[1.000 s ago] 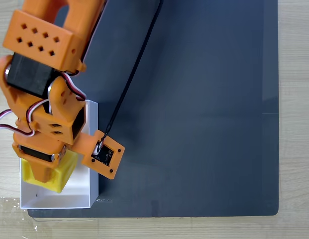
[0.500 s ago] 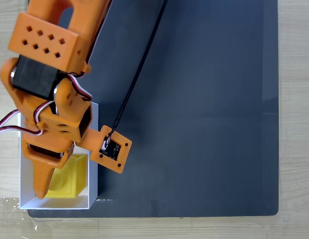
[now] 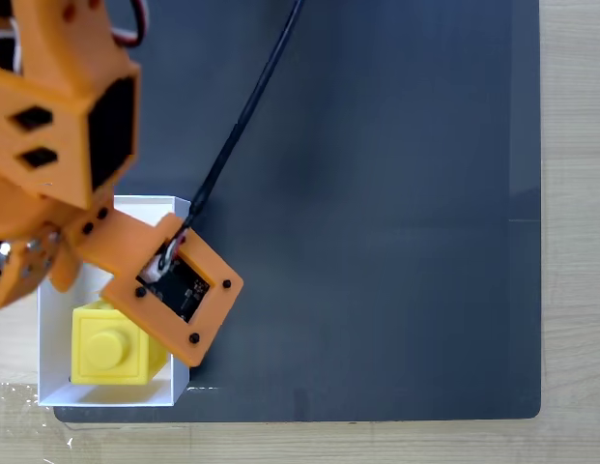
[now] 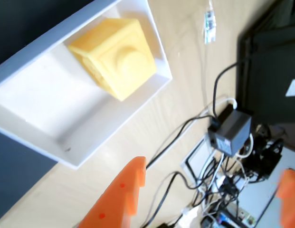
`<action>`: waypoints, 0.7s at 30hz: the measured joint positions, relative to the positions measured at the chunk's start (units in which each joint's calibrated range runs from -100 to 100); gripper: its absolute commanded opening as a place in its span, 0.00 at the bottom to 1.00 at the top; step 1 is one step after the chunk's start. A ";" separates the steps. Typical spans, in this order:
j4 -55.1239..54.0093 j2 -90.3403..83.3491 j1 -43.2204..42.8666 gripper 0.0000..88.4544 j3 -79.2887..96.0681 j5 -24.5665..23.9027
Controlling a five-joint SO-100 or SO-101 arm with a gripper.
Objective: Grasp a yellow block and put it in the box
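The yellow block (image 3: 108, 346) lies stud-up on the floor of the white box (image 3: 56, 302), in its near-right corner in the fixed view. The orange arm (image 3: 58, 126) looms large over the box's top left, and its camera mount (image 3: 174, 288) overlaps the box's right wall. In the wrist view the yellow block (image 4: 114, 57) rests tilted in a corner of the box (image 4: 52, 99). My gripper (image 4: 214, 168) is open and empty, clear of the box and above the wooden table. One orange finger (image 4: 121, 199) rises at the bottom, the other sits at the right edge.
A dark grey mat (image 3: 377, 193) covers most of the table, right of the box. A black cable (image 3: 243, 121) runs from the camera mount up across the mat. Beyond the box, the wrist view shows tangled cables, a grey power adapter (image 4: 230, 135) and dark equipment.
The gripper opened and let go of the yellow block, which now sits in the box. The arm then lifted up and away, looming much larger in the fixed view.
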 measured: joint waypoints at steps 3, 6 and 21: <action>9.26 -8.60 0.63 0.01 0.00 -1.48; 18.61 -17.61 0.27 0.02 -0.09 -1.95; 17.40 -71.81 -16.37 0.02 55.47 -2.01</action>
